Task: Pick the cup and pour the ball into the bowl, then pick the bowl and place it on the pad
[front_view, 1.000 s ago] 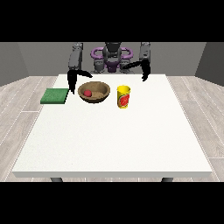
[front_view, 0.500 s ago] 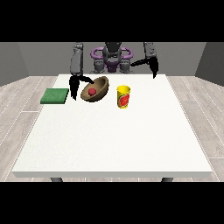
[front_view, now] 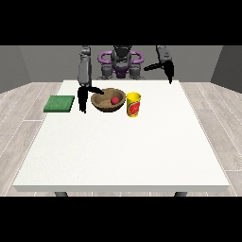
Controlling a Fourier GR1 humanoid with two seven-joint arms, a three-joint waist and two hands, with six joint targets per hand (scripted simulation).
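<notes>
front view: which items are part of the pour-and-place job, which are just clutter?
In the job:
- yellow cup
- red ball, already in the bowl
- wooden bowl
- green pad
- hand at the view's left, beside the bowl

Just there:
- white table
- hand at the view's right, raised, holding nothing

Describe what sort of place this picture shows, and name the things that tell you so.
Probably a robot test room: a big white table on a wooden floor with grey walls, set with a bowl, cup and pad.

Big white table (front_view: 123,146), grey wood-plank floor (front_view: 21,101) around it, grey walls (front_view: 38,59) behind
</notes>
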